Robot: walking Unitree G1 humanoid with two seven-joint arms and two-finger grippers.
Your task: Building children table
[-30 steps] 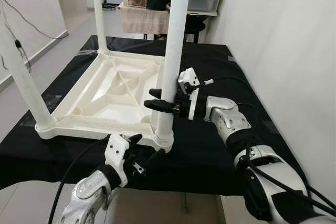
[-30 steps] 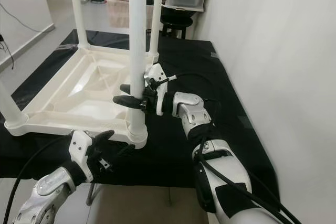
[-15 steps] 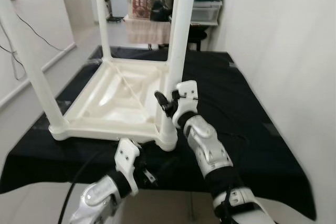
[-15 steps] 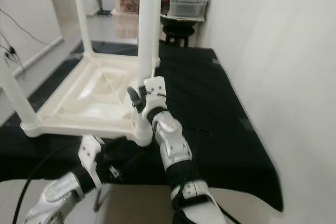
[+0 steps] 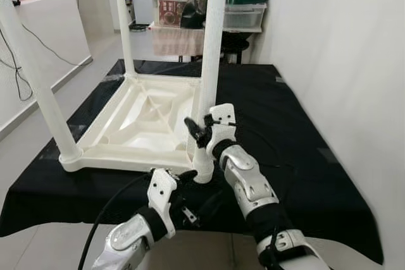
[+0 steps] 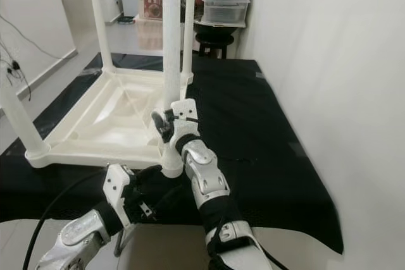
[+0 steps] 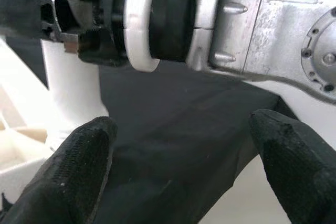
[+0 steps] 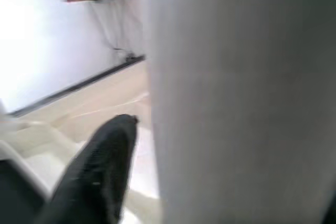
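On the black-clothed worktop (image 5: 297, 131) the upturned white plastic children's table (image 5: 136, 118) lies legs up, the right end effector (image 5: 201, 132) open around its near-corner white leg (image 5: 209, 61), likely seating it; next turn back around the leg, while the left end effector (image 5: 180, 188) hovers released below the corner.

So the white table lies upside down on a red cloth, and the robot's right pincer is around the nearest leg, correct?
Not quite: the cloth is black, not red, as the left eye view shows. The rest holds: the white table lies upside down on it, legs pointing up, and the right pincer is around the nearest leg.
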